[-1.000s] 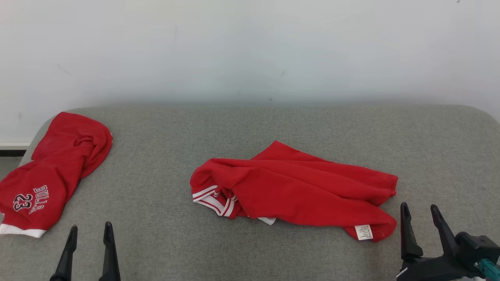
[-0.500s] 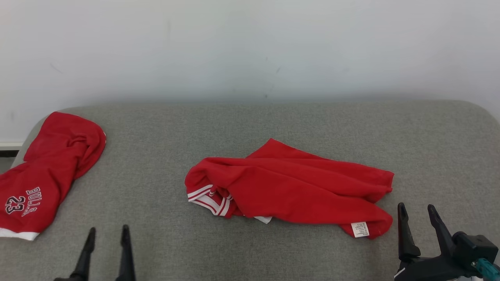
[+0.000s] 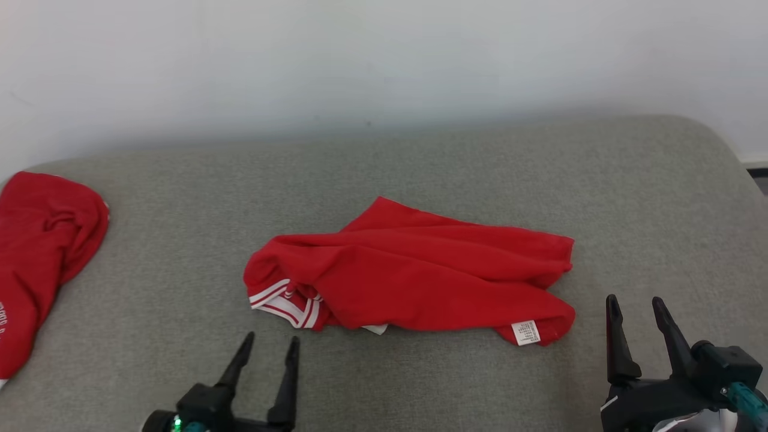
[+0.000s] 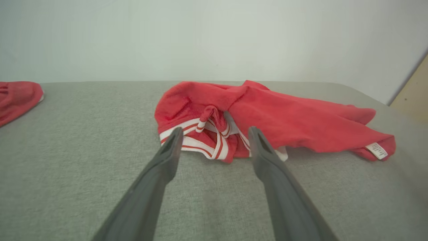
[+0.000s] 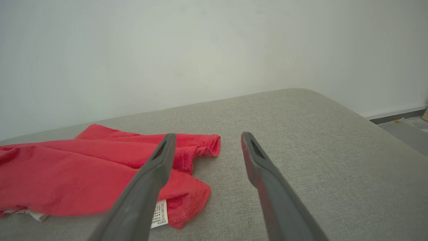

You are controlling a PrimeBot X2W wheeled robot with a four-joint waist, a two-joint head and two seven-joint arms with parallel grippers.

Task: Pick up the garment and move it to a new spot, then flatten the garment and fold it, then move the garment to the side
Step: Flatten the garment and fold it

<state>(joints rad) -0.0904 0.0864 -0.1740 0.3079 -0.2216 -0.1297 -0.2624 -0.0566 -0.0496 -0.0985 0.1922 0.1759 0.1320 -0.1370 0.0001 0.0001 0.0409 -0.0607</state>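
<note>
A crumpled red garment (image 3: 420,276) with white-striped trim and a white care label lies in the middle of the grey padded table (image 3: 420,162). My left gripper (image 3: 270,343) stands open just in front of the garment's striped left end, a short gap away. In the left wrist view the open left gripper (image 4: 214,134) frames that striped trim of the garment (image 4: 294,113). My right gripper (image 3: 633,303) is open to the right of the garment's labelled corner, not touching it. The right wrist view has the right gripper (image 5: 206,138) beside the garment (image 5: 83,167).
A second red garment (image 3: 36,252) lies at the table's left edge, partly cut off by the frame; its end shows in the left wrist view (image 4: 16,97). A white wall rises behind the table. The table's rounded right corner (image 3: 714,144) drops to the floor.
The camera has swung to the right and down, shifting the whole scene left. My left gripper has advanced toward the garment's striped end; both grippers stay open.
</note>
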